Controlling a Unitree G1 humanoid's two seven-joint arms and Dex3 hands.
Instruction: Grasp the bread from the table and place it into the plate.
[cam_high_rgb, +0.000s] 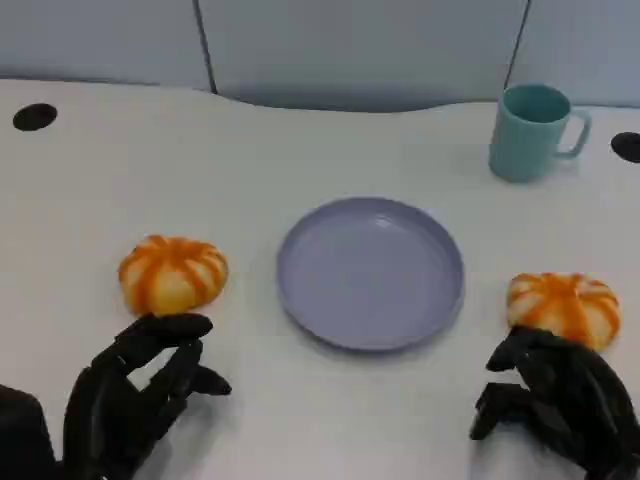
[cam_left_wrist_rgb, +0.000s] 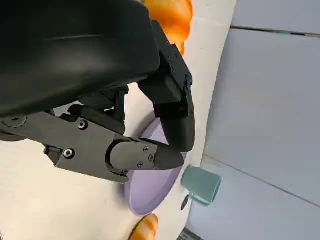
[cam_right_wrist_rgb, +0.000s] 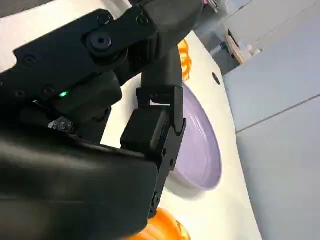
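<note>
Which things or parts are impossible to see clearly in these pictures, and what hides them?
- Right bread, head view: its near edge is covered by the right hand.
- Left bread, left wrist view: mostly hidden behind the left hand and cut by the picture's edge.
- Plate, right wrist view: one side is hidden behind the right hand's fingers.
- Teal cup: the lower part of its inside is not visible.

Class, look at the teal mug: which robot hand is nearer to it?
Right. The right robot hand sits below the teal mug on the same side; the left robot hand is across the table beyond the plate.
</note>
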